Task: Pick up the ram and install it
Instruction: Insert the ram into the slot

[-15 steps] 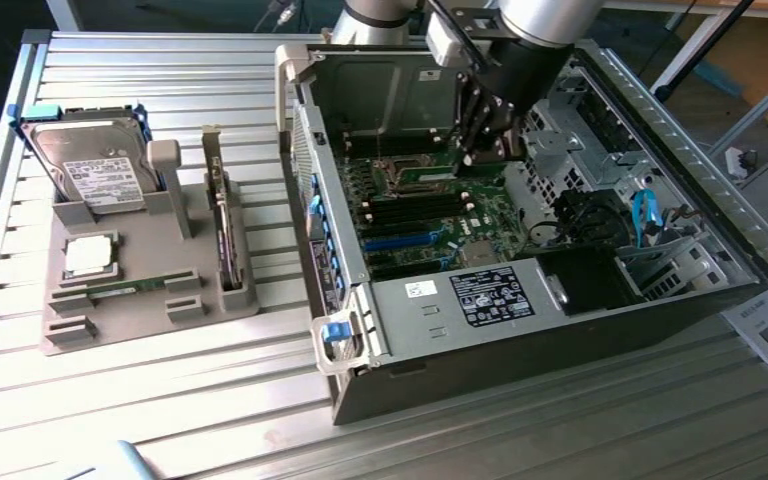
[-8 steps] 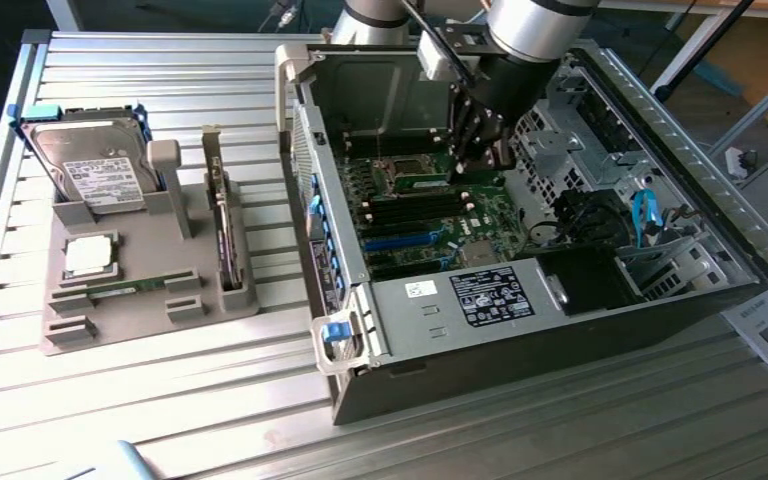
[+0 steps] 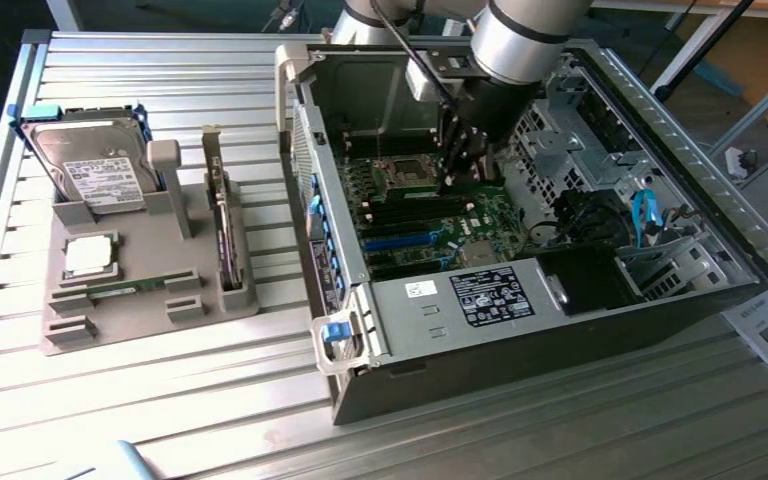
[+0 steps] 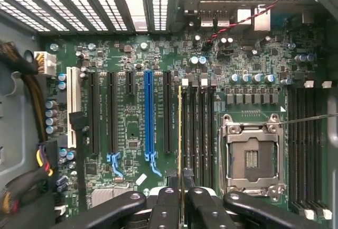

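Case [image 3: 518, 370] lay open on top, clear way down to the motherboard [image 4: 132, 54]. Drive cage [image 3: 558, 130], blue cables [image 3: 644, 215] and case walls hemmed the sides. Memory slots [image 4: 203, 134] beside the ram [image 4: 179, 128] in the end effector [image 4: 178, 181] stood empty.

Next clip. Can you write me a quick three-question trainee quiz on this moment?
1. True or false: the gripper is shut on the ram, seen edge-on in the wrist view.
2. The ram is lined up with: A) the blue slot, B) the memory slots beside the processor socket, C) the hard drive.
3. Fill in: in the exterior view, the arm reaches into the open ____.
Key: 1 true; 2 B; 3 computer case.
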Robot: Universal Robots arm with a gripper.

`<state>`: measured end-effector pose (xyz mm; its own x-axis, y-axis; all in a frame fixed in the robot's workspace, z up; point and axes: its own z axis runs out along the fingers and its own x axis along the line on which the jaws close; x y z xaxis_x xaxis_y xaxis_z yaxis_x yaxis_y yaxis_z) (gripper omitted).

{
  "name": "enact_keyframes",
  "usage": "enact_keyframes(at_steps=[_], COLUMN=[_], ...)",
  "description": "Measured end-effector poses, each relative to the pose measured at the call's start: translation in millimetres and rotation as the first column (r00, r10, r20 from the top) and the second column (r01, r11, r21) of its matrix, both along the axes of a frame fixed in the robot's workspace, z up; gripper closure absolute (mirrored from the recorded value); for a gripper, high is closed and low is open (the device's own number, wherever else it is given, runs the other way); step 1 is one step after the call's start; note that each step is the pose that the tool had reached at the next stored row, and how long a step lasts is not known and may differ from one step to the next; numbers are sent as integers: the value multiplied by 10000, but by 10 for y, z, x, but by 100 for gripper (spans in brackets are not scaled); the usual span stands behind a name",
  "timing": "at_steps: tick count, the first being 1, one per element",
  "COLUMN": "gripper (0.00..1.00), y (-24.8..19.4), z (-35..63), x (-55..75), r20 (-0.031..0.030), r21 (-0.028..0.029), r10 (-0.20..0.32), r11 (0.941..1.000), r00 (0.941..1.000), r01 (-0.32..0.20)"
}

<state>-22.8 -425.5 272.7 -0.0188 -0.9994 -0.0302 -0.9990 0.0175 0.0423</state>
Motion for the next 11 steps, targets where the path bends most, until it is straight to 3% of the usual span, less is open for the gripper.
enact_keyframes(at_steps=[8,11], gripper=[87,87], y=[89,100], z=[-246,-322], x=[-23,-23], r20=[0,0], r21=[0,0], r10=[98,118], r11=[10000,9999], r00=[10000,9999], r01=[-98,-118])
